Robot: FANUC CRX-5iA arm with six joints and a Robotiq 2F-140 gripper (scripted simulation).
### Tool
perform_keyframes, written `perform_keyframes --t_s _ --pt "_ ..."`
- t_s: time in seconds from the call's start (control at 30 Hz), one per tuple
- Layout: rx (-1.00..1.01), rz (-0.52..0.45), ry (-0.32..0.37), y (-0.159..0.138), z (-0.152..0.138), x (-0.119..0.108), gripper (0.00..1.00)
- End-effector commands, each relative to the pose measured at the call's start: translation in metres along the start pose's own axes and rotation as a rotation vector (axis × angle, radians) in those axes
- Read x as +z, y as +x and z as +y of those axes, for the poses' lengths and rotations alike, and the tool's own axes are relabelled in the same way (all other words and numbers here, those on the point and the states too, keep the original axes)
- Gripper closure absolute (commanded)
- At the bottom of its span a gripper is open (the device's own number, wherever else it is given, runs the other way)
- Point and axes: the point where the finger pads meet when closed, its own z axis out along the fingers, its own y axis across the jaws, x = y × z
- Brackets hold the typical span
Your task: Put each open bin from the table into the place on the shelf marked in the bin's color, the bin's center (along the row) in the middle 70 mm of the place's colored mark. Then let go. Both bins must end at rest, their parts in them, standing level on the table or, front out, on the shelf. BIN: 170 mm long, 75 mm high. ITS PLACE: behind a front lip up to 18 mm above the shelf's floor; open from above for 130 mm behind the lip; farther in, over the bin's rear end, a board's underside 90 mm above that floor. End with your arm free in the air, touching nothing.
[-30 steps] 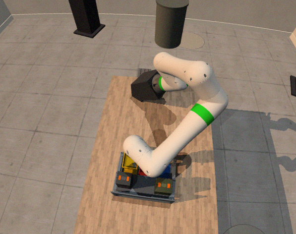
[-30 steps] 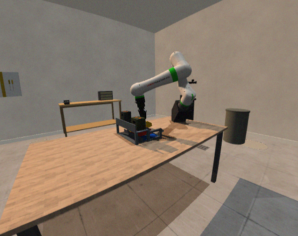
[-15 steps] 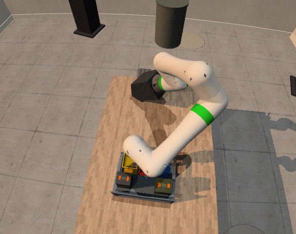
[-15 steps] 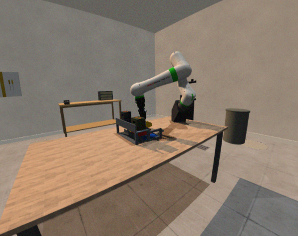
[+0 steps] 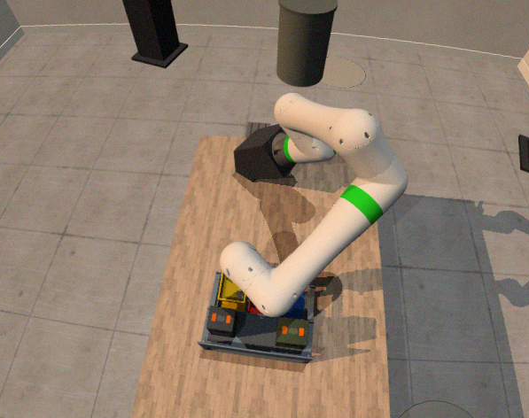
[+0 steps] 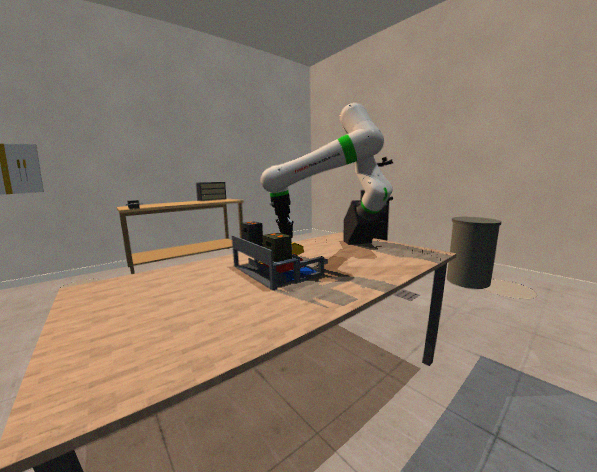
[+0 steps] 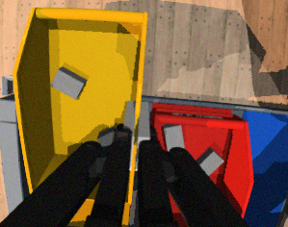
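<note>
yellow bin [image 7: 76,116]: open, two grey parts inside, side wall pinched, on shelf's left
red bin [image 7: 204,174]: two grey parts, just beside it

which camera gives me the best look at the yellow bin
The wrist view: the open yellow plastic bin fills it, two grey parts inside, the black claw shut on its side wall. In the top view the arm covers most of it; the exterior view shows a sliver.
</note>
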Motion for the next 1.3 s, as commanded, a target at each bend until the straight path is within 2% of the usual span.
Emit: perform_keyframes --t_s 0.0,1.27 --pt "0.000 -0.003 0.000 -0.001 0.000 0.000 1.00" --pt "0.000 -0.035 0.000 -0.016 0.000 -0.001 1.00"
